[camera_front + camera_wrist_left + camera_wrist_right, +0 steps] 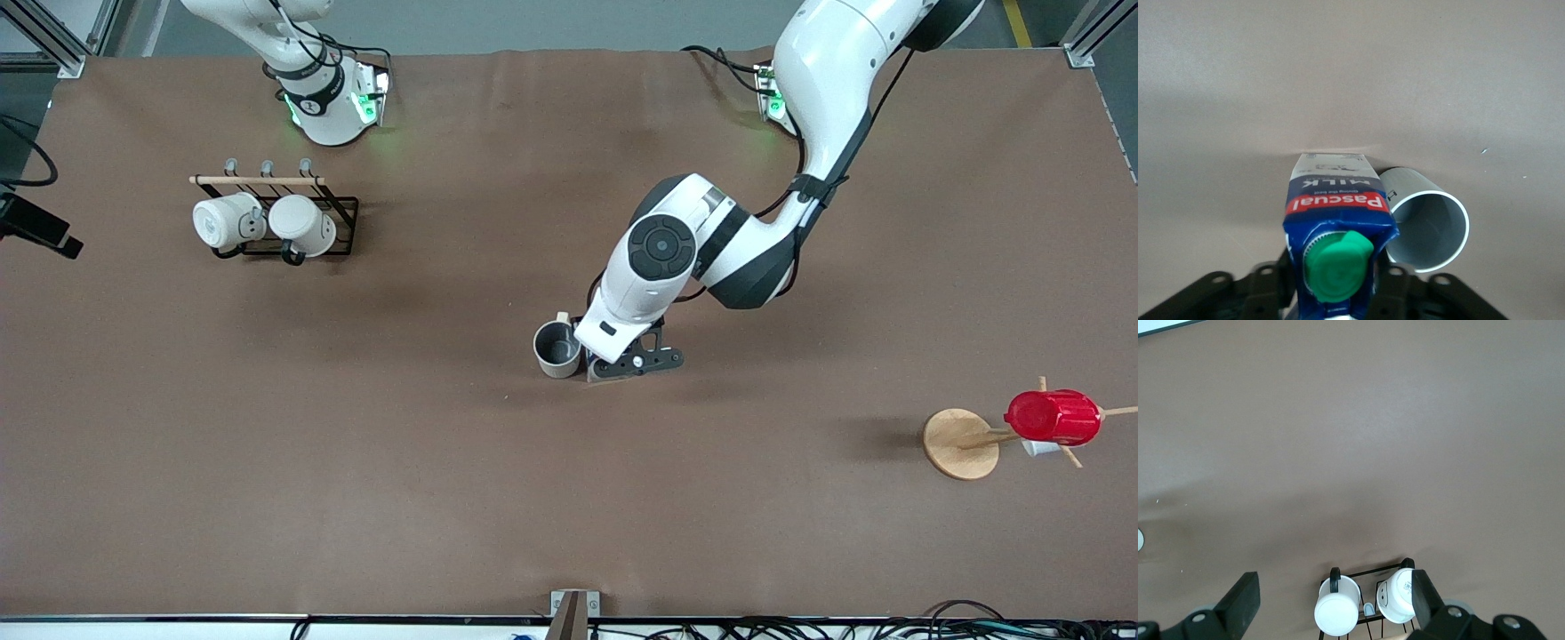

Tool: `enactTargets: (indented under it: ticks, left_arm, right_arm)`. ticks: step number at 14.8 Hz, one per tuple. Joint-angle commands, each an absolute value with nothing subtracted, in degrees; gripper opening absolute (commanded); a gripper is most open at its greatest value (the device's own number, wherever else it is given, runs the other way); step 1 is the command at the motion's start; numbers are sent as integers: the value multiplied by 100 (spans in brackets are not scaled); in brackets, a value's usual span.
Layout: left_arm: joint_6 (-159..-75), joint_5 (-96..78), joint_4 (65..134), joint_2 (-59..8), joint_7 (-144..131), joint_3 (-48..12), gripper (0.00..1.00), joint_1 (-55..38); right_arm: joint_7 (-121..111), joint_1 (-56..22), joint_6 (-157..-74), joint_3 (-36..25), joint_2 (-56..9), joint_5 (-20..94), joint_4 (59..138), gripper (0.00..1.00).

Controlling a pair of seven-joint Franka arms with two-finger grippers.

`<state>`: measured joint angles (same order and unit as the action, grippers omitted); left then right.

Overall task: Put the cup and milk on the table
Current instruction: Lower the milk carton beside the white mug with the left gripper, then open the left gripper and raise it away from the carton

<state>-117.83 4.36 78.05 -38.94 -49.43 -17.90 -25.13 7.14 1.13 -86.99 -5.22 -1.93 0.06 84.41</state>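
The cream cup (557,348) with a dark grey inside stands upright near the middle of the brown table (356,462). My left gripper (627,360) is right beside it, on the side toward the left arm's end, and is opening to let go of the milk carton (1335,200). The carton is dark blue with a green cap and a red label. Its base touches the table, close against the cup (1429,227). In the front view the left hand hides most of the carton. My right gripper (1331,603) is open and empty, waiting high over the mug rack.
A black wire rack (342,213) holds two white mugs (267,222) toward the right arm's end. A wooden stand (960,443) carries a red ribbed cup (1053,418) toward the left arm's end, nearer the front camera.
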Motion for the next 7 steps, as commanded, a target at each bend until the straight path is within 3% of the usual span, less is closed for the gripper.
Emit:
enactTargets:
  ticks: [1, 5, 7]
  left_arm:
    - [-11760, 562, 7664, -3912, -5063, -1767, 100, -2549]
    - [-11435, 869, 7655, -3342, -5062, -1653, 100, -2444]
    - [-11435, 1054, 7664, -2928, -5036, -1277, 100, -2408]
  right_arm:
    - [642, 167, -8666, -457, -88, 123, 8490, 100]
    - [650, 106, -8649, -492, -88, 123, 8490, 100]
    - [642, 105, -8648, -492, -88, 123, 8490, 100]
